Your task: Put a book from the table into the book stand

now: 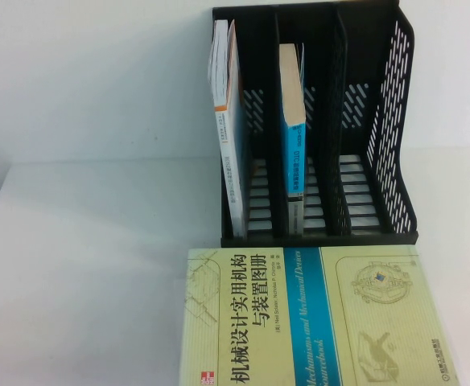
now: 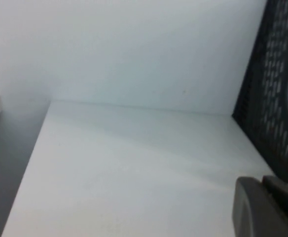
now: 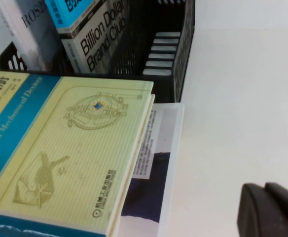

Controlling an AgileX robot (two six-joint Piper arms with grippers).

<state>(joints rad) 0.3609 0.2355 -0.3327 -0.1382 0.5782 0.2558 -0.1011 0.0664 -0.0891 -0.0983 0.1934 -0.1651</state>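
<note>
The blue and grey book [image 1: 293, 137] stands upright in the middle slot of the black book stand [image 1: 396, 121] at the back of the white table [image 1: 98, 265]. Its "Billion Dollar Brand Club" lettering shows in the right wrist view [image 3: 97, 34]. Neither gripper shows in the high view. My left gripper [image 2: 262, 180] is shut and empty, low over the table beside the stand's perforated side [image 2: 277, 98]. My right gripper [image 3: 265, 186] is shut and empty over bare table, off to the side of the stand [image 3: 183, 44].
A thin white-grey book [image 1: 227, 121] stands in the stand's left slot. A large pale yellow-green book [image 1: 315, 322] with a blue band lies flat in front of the stand. A thin white-edged booklet [image 3: 159, 163] sticks out from under it.
</note>
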